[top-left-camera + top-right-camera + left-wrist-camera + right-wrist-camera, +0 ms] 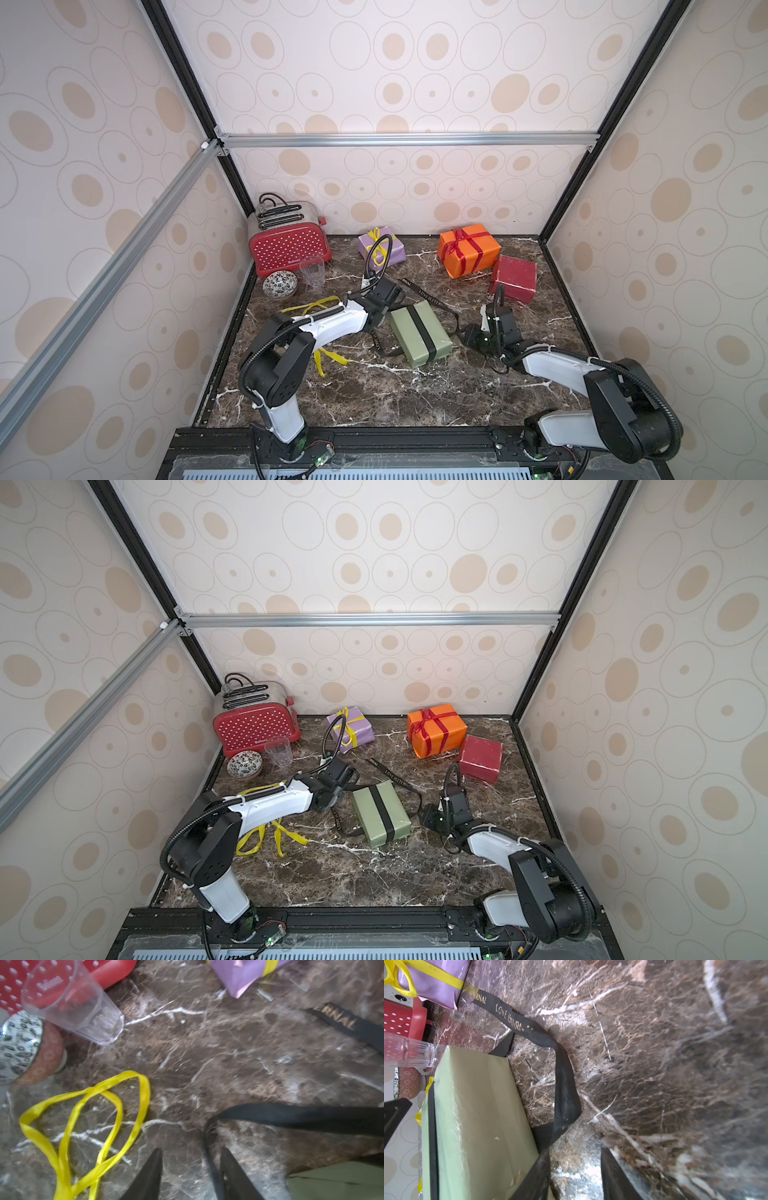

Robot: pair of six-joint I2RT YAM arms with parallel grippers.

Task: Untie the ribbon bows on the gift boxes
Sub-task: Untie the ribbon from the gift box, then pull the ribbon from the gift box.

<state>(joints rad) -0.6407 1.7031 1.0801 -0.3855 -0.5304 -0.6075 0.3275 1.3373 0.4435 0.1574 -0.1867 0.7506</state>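
1. Our left gripper [191, 1176] hangs over the table [228, 1053] with its jaws standing well apart and nothing pinched. A strand of the black ribbon [301, 1118] runs through the gap, close against one finger, then bends away ahead of the tips.
2. A corner of the green box [342, 1180] sits just beside these jaws, on the side where the black strand runs. On the opposite side a loose yellow ribbon [83, 1126] lies in loops on the table, apart from both fingers.
3. Our right gripper [575, 1178] also has its jaws parted, with bare table showing between the tips and nothing gripped. The black ribbon comes down to the finger nearer the green box; we cannot tell whether it touches that finger.
4. In both top views the green box lies between the two sets of jaws. The black ribbon crosses it as a flat band, and its lettered end trails over the table beyond the box.
5. Well beyond both sets of jaws, the lilac box [397, 251] carries a tied yellow bow [376, 235]. The orange box [469, 249] carries a tied red bow [457, 241], and the dark red box [513, 278] sits just beside it.
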